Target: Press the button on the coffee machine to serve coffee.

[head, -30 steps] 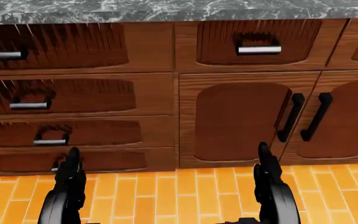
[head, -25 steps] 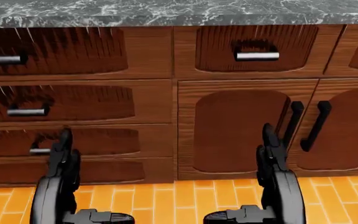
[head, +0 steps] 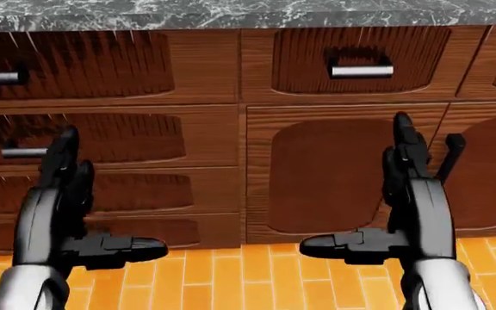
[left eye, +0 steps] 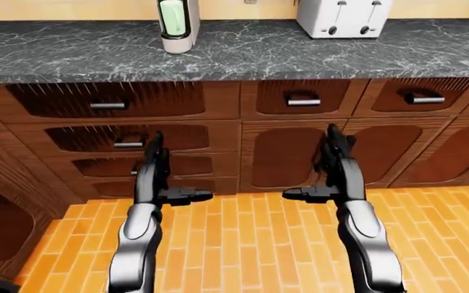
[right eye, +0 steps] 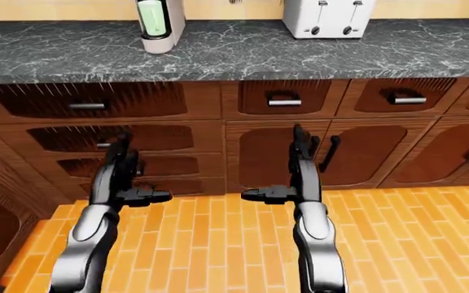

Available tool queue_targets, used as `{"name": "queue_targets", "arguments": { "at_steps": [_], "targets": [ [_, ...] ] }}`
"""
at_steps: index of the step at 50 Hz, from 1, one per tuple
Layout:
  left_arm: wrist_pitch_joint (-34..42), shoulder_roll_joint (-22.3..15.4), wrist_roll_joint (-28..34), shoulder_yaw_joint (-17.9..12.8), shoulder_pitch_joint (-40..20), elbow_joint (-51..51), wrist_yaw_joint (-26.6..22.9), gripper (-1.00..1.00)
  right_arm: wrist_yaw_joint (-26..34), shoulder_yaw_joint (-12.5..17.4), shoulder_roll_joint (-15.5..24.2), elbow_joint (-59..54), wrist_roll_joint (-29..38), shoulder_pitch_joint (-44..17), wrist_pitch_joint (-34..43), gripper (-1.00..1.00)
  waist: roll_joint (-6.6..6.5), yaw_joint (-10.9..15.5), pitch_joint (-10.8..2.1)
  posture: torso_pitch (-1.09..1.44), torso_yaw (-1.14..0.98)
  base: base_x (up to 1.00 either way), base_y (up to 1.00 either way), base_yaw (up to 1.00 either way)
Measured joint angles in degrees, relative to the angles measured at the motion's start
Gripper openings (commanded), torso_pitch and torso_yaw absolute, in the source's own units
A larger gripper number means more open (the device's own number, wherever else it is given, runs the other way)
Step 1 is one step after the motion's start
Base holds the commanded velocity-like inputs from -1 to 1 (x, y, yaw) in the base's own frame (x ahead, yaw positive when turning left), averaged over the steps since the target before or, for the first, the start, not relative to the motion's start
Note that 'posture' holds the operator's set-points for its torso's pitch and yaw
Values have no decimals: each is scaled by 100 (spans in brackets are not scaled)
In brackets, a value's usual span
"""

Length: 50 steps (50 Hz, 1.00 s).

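Left hand [left eye: 155, 177] and right hand [left eye: 332, 171] are hanging wide open, holding nothing, before the wooden drawers [left eye: 125, 137]. The coffee machine [left eye: 176, 24] is standing near the counter [left eye: 299, 52] far edge, left of the toaster [left eye: 345, 17].

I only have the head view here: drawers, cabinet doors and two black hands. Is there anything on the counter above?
Observer: Yes. A white toaster stands on the dark marble countertop, near the top of the left-eye view.
Operator: Any coffee machine?
Observer: A white appliance with a green panel stands left of the toaster; I cannot confirm what it is.
Operator: Are the hands near it?
Observer: No. The left hand and right hand are both open, below the countertop, at drawer level.
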State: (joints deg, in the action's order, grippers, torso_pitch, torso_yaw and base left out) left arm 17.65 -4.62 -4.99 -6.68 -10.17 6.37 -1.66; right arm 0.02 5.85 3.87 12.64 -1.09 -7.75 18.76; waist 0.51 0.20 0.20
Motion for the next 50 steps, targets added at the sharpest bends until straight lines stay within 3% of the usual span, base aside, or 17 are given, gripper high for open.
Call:
{"name": "queue_targets", "arguments": {
  "at_steps": [7,13,17,22,27,34,41,50],
  "targets": [
    [1572,-470,-288,-308,-1130,770,137,100,-142,248,248,685,-174,-978,1512,100,-12,25,28,0,0,0,0,0],
    [2549,-924,-509,-525,-1990,1158,205,100,-351,637,844,1334,-446,-1941,2763,100,-51,16,78,0,0,0,0,0],
    [3014,-1085,-752,-604,-2320,1272,237,100,-442,788,1114,1672,-612,-2425,3334,100,-15,17,115,0,0,0,0,0],
    [3653,-1397,-1160,-864,-2920,1503,494,100,-602,773,1233,1697,-842,-2808,3865,100,-7,5,176,0,0,0,0,0],
    [4207,-1734,-1604,-1052,-3304,1757,788,100,-860,1068,1524,1999,-1188,-3222,4356,100,-40,33,240,0,0,0,0,0],
    [4545,-2174,-2265,-1334,-3550,1954,1233,100,-1073,1221,1785,2568,-1533,-3415,4816,100,-43,18,273,0,0,0,0,0],
    [4685,-2448,-2910,-1452,-3728,1896,1572,100,-1414,1664,2007,3042,-2252,-4067,5595,100,-42,25,325,0,0,0,0,0],
    [4662,-2926,-3808,-1580,-3966,1928,2240,100,-2000,1714,2226,3040,-3028,-4192,5729,100,-57,24,356,0,0,0,0,0]
  ]
}}
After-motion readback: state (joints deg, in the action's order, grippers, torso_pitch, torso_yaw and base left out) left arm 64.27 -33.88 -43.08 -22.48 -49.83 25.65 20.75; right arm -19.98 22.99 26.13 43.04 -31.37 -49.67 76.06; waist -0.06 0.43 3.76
